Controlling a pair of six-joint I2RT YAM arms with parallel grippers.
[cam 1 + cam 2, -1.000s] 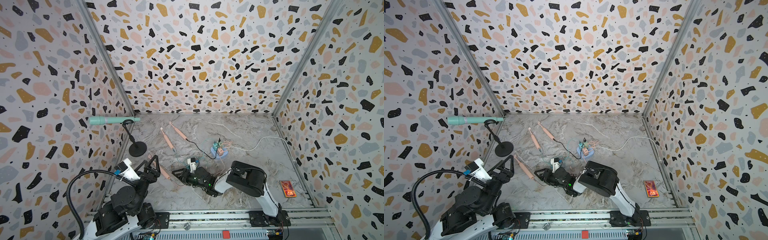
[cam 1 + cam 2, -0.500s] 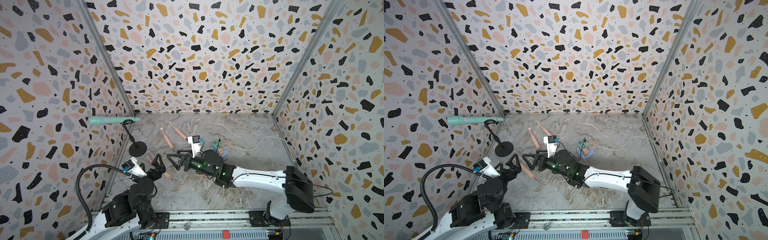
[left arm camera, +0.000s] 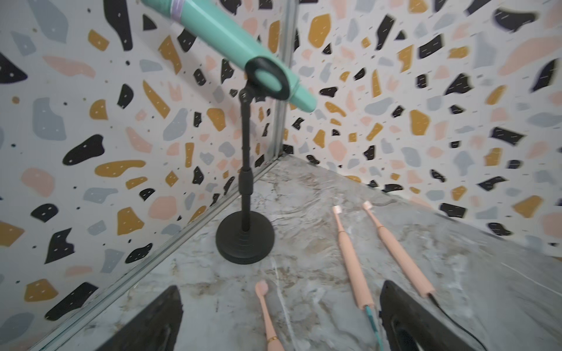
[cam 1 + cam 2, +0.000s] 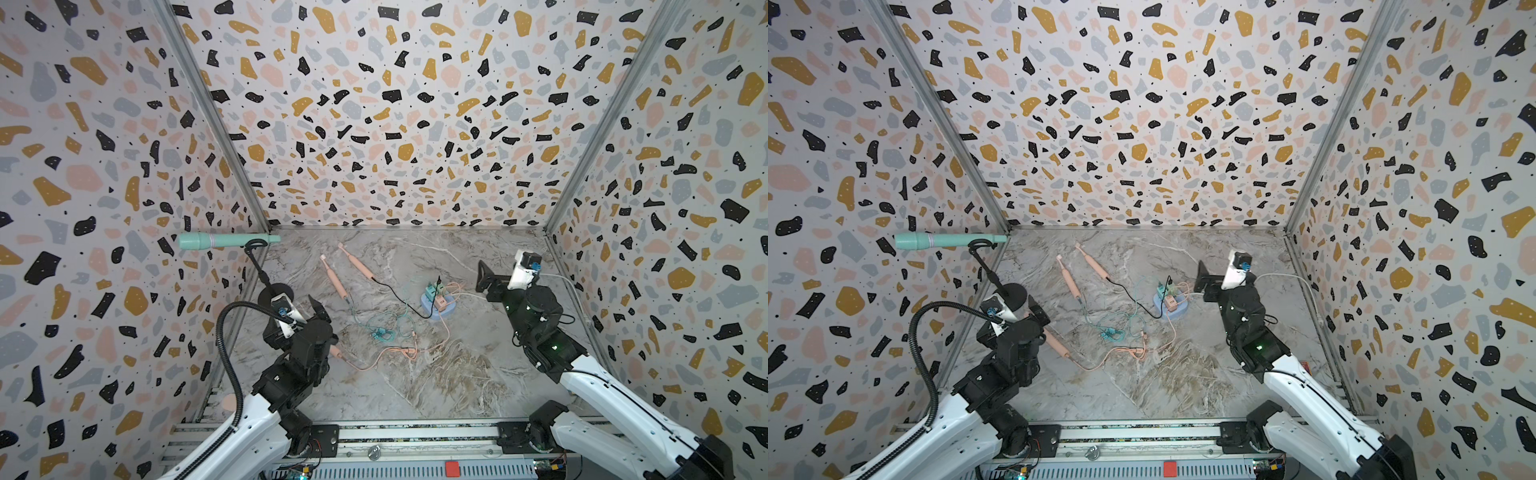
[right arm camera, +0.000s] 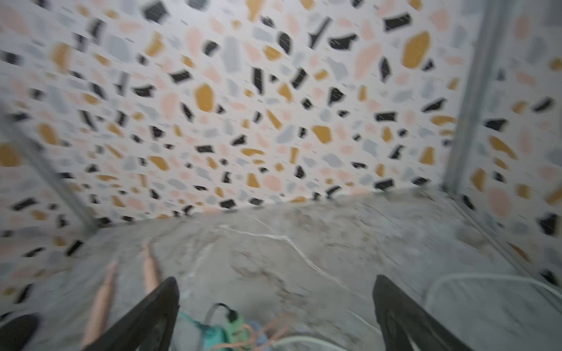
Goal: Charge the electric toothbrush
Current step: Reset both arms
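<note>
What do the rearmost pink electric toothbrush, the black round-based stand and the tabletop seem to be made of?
The rearmost pink electric toothbrush: probably plastic, smooth and matte, evenly coloured. The black round-based stand: matte, faint sheen on the base; metal or plastic, cannot tell. The tabletop: grey-brown marble veining, flat; stone or printed sheet, unclear.

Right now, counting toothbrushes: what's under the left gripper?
A pink electric toothbrush lies beneath the left gripper, pink cable at its base. In both top views the arm covers its head.
</note>
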